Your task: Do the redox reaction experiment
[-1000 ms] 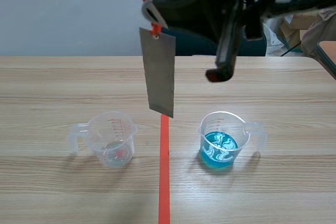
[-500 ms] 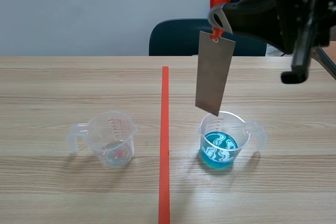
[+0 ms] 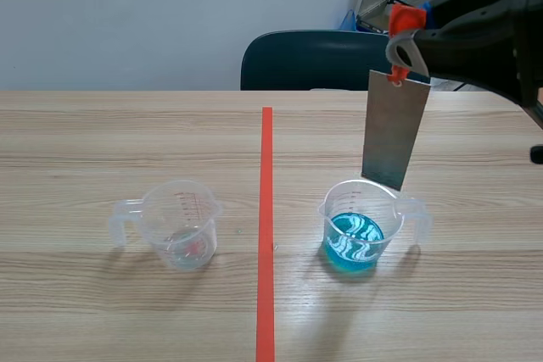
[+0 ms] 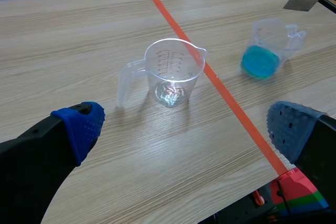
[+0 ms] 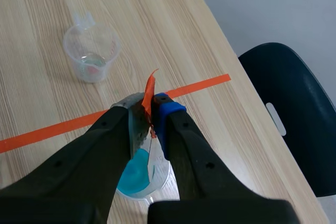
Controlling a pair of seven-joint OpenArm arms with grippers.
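Observation:
A grey metal plate [image 3: 394, 130] hangs by an orange tag [image 3: 403, 19] from my right gripper [image 3: 405, 36], which is shut on the tag. The plate's lower edge is just above the back rim of a clear cup of blue liquid [image 3: 358, 226], right of the tape line. In the right wrist view the gripper [image 5: 148, 111] pinches the tag [image 5: 149, 95], and the blue cup [image 5: 139, 174] lies straight below. A second clear cup [image 3: 181, 224] with a little clear liquid stands left of the line. My left gripper [image 4: 184, 124] is open, low over the table, with that cup [image 4: 170, 72] ahead of it.
An orange-red tape line [image 3: 265, 235] runs down the middle of the wooden table [image 3: 85, 142]. A dark chair [image 3: 314, 61] stands behind the far edge. Both cups have handles pointing outward.
My right arm has carried the hanging plate from left of the tape line across to the right, and it now hangs over the blue cup. The cups have not moved.

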